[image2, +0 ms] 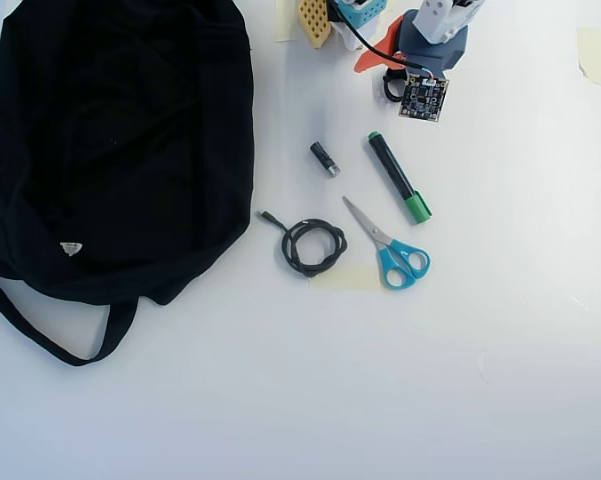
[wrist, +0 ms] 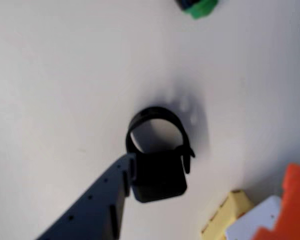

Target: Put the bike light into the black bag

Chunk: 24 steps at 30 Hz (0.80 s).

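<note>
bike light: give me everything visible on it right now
The bike light is a small chunky black block with a black ring-shaped strap loop, matte, probably plastic and rubber. It lies on the white table in the wrist view, with one dark finger against its left side. In the overhead view the arm mostly hides it.

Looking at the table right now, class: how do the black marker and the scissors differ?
The marker is one straight black stick with a green cap; the scissors have silver blades and blue loop handles. The marker lies on bare table; the scissors' handles rest on a pale tape strip. Both lie flat, slanting the same way.
</note>
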### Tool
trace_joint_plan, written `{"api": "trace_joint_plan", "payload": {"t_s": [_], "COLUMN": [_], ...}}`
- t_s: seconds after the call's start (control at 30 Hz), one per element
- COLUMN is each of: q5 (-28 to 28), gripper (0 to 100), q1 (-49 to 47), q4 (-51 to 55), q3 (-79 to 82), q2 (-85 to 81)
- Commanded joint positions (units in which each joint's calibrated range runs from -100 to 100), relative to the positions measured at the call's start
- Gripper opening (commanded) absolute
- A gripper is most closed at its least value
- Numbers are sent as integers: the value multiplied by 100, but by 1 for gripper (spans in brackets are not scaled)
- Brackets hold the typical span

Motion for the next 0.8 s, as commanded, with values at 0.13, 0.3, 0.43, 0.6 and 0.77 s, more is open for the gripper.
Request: {"api": "trace_joint_plan", "payload": {"t_s": [0.13,0.3,0.43,0.6,0.77], "q5": [-25,-25,-25,-25,-25], "gripper": [49,48,46,46,46], "q1": [-31,-16,-2,6,-24], "q4": [-76,-76,-119,-188,-739], "q3": [113,194,275,320,688], "q2": [-119,-119,-119,-28,-28]}}
